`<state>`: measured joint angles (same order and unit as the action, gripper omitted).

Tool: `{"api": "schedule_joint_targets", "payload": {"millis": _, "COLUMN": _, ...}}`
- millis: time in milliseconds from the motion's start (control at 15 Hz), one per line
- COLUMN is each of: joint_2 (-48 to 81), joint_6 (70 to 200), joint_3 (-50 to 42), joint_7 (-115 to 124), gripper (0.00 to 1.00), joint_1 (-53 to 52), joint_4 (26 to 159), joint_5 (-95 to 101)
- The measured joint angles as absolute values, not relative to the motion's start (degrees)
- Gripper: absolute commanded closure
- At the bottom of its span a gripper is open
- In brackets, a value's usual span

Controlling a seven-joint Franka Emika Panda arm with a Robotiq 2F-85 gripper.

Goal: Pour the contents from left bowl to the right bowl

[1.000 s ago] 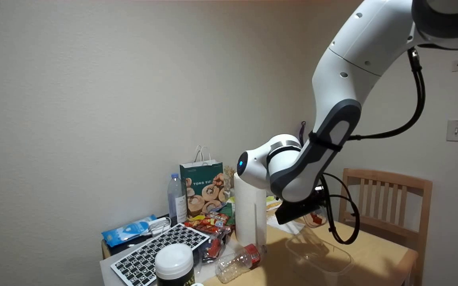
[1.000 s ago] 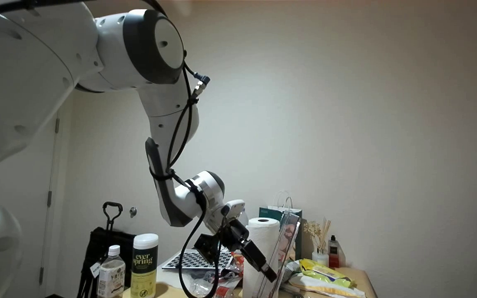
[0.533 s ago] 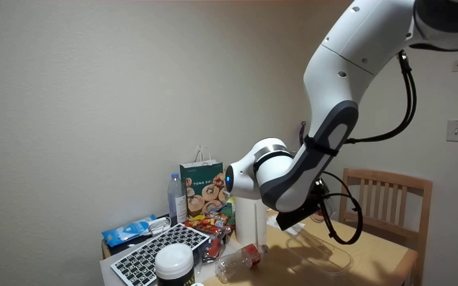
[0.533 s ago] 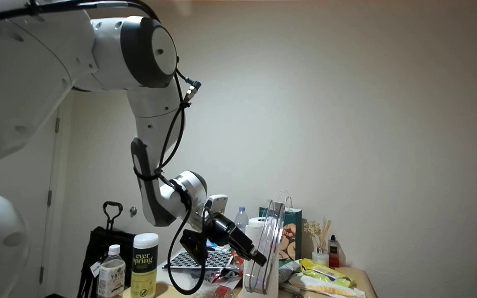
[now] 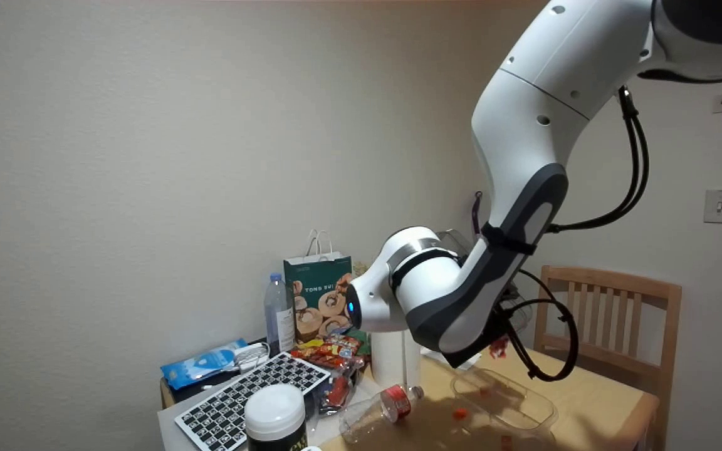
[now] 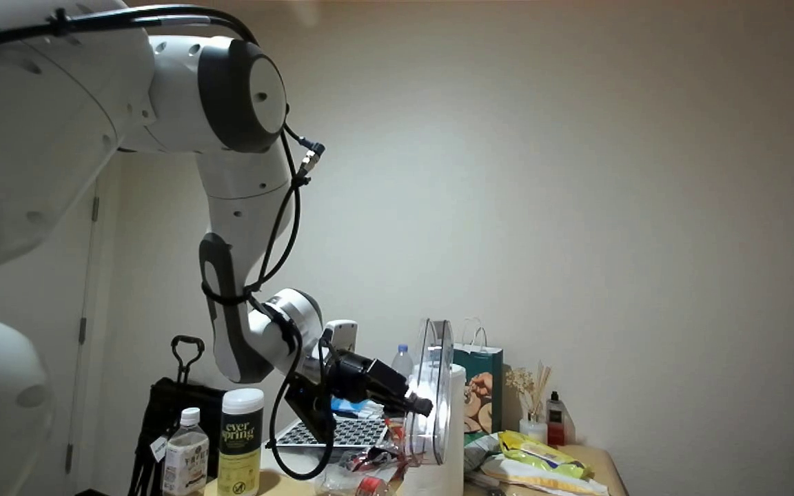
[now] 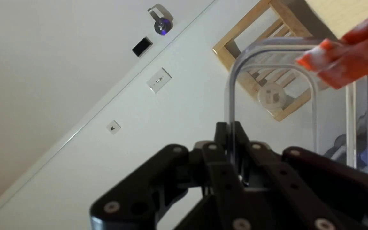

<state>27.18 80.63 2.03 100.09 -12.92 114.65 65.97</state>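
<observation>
The held container (image 6: 442, 386), clear plastic with rounded corners, is in the air above the table (image 5: 599, 388), turned on edge. The gripper (image 7: 231, 130) is clamped on its rim; both fingertips (image 7: 221, 131) press the thin wall between them. In the wrist view, red-and-white wrapping (image 7: 350, 57), blurred, shows at 2 o'clock from the fingertips; whether it is inside the held container I cannot tell.

The table container (image 5: 514, 401), also clear, rests on the table. Small orange-red pieces (image 5: 459, 413), blurred, show near its 6 and 9 o'clock edges and within its outline; I cannot tell which lie inside.

From the table container, in an exterior view:
- 9 o'clock: plastic bottle (image 5: 367, 418), on its side, red label, print too small to read; farther out, a checkered calibration board (image 5: 261, 391).
- Between 9 and 10 o'clock: paper towel roll (image 5: 388, 360), upright.
- 10 o'clock: green paper bag (image 5: 318, 297), lettered "TONG" plus a word resembling "SUI".
- 2 o'clock: wooden chair (image 5: 612, 319).

From the held container, in an exterior view:
- Between 8 and 9 o'clock: canister (image 6: 241, 441), upright, labelled "ever spring"; just beside it, a white-capped bottle (image 6: 186, 455), its label illegible from here.
- 4 o'clock: yellow packet (image 6: 542, 455).

From the fingertips, in the wrist view:
- 9 o'clock: wall plate (image 7: 113, 127), lettered "A".
</observation>
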Motion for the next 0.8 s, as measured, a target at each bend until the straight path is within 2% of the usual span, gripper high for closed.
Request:
{"api": "schedule_joint_targets", "payload": {"millis": 533, "joint_2": 27.24, "joint_6": 78.37, "joint_3": 3.08, "joint_7": 100.08, "gripper": 0.98, "joint_1": -12.77, "joint_4": 118.7, "joint_5": 66.69}}
{"api": "schedule_joint_targets", "payload": {"millis": 800, "joint_2": 26.6, "joint_6": 82.98, "joint_3": 4.51, "joint_7": 95.22, "gripper": 0.98, "joint_1": -10.25, "joint_4": 118.11, "joint_5": 64.9}}
